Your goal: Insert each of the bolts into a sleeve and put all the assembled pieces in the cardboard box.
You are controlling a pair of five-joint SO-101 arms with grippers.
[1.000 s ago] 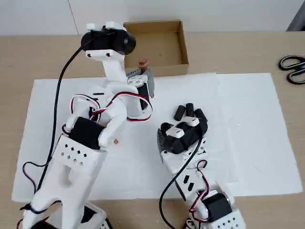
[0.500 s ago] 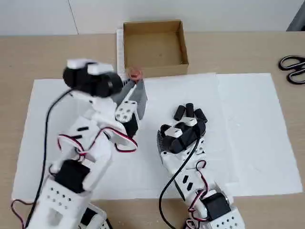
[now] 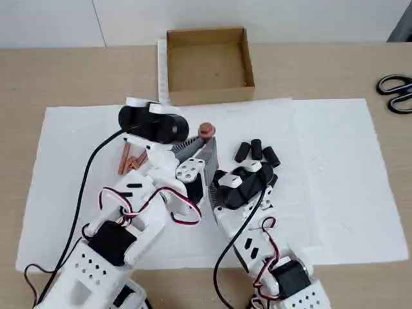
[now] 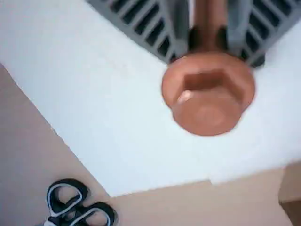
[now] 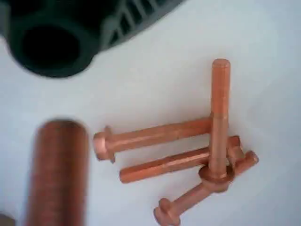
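Swinging back from cardboard box (image 3: 248, 58), left pincer (image 3: 205, 140) clamps bolt (image 3: 206, 131) head-up, now just beside right pincer (image 3: 222, 183), itself gripping black sleeve (image 5: 49, 47). Insertion likely next. Spare bolts (image 3: 129, 159) heaped on paper.

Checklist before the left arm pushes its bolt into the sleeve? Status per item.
1. Grip of left gripper on bolt: ok, shaft clamped, head sticking out.
2. Grip of right gripper on sleeve: ok, bore open.
3. Shaft of bolt in line with bore: not ok, they are apart.
4. Stock of loose bolts: ok, four piled on the paper.
5. Stock of loose sleeves: ok, three.
6. Opening of cardboard box facing up: ok.
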